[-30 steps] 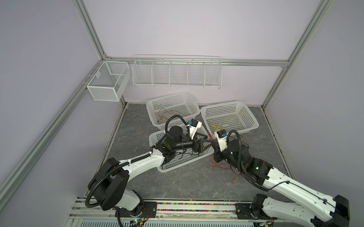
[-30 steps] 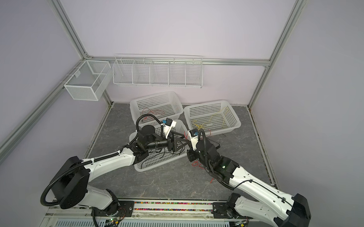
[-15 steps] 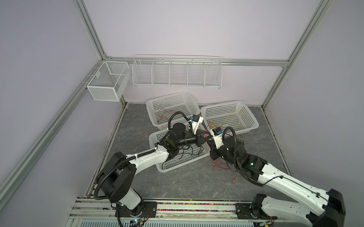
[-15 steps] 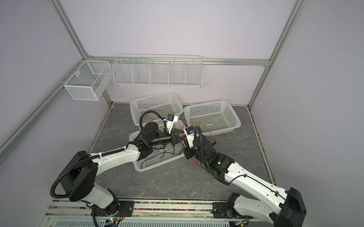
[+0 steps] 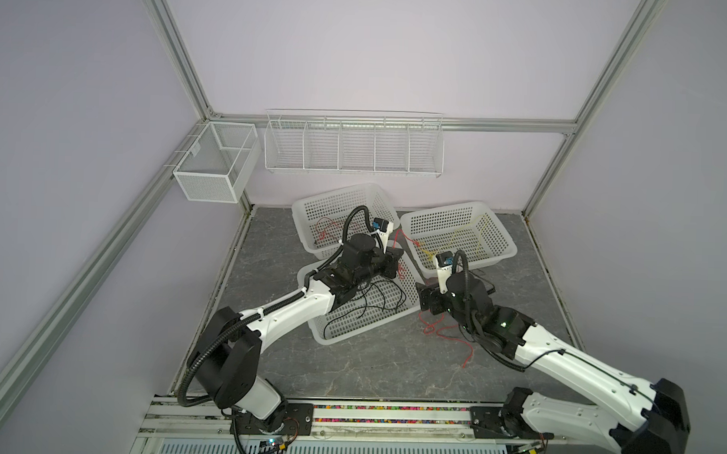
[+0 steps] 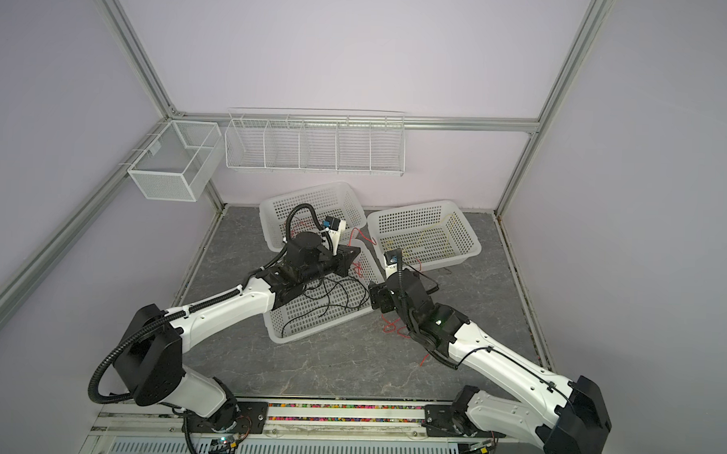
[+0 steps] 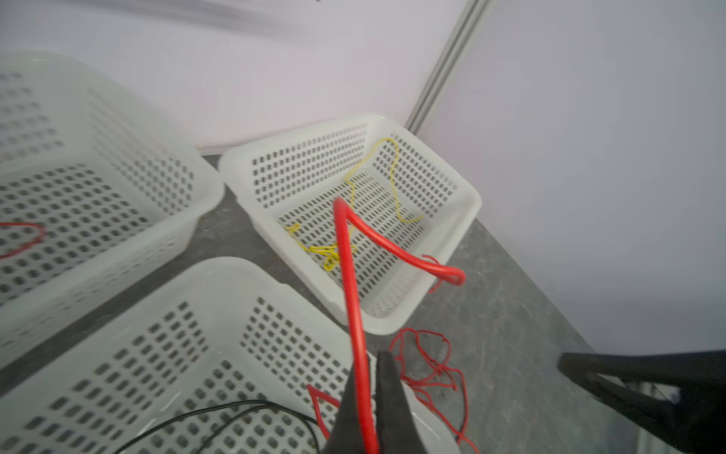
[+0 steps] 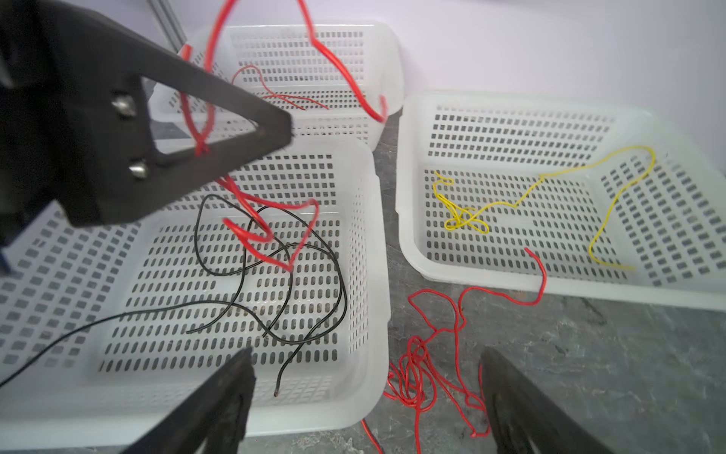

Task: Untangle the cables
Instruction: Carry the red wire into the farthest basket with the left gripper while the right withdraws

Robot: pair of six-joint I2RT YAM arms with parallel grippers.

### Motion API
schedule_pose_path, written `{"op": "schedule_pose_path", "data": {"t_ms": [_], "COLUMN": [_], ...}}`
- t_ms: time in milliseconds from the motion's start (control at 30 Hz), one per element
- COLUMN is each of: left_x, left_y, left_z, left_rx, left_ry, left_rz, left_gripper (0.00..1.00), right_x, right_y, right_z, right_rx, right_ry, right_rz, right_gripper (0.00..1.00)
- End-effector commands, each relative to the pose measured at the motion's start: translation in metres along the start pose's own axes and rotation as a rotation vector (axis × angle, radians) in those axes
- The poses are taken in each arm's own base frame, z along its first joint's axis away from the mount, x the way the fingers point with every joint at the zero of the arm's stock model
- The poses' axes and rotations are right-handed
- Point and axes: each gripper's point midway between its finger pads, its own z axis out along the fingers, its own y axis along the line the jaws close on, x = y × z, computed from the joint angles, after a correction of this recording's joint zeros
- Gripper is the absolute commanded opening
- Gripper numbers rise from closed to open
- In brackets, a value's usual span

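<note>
Cables [image 5: 382, 299] are lying in and beside baskets [image 5: 445, 209] in a top view. Left wrist view: my left gripper [image 7: 369, 377] is pinching a red strand [image 7: 349, 283], best lifted slowly. Right wrist view: my right gripper [image 8: 365, 357] is hanging spread over the red tangle [image 8: 416, 373]

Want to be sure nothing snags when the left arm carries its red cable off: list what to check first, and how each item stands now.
1. The left gripper has its jaws shut on the held red cable: ok.
2. The right gripper has its jaws open and holds nothing: ok.
3. The held red cable is clear of the black cables in the near basket: cannot tell; its dangling loops hang over them.
4. The held red cable is separate from the red tangle on the table: looks ok.
5. The rear-left basket, with red cable in it, has room: ok.
</note>
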Motion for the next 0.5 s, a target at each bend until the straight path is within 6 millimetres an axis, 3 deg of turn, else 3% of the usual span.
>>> {"op": "schedule_pose_path", "data": {"t_ms": [0,300,467], "left_x": [-0.019,-0.053,-0.053], "left_y": [0.035,0.137,0.179], "left_z": [-0.006,0.001,0.009], "left_rx": [-0.167,-0.690,-0.927], "left_ry": [-0.010,-0.019,0.072], "left_rz": [0.091,0.280,0.387], "left_gripper": [0.00,0.00,0.00], "right_x": [0.010,0.025,0.031], "right_y": [-0.018,-0.027,-0.029], "right_z": [-0.004,-0.004,-0.007], "right_rx": [0.068,0.103,0.106], "right_ry": [0.012,0.056,0.066], "right_rz": [0.016,0.032,0.054], "right_gripper": [0.96,0.99,0.99]}}
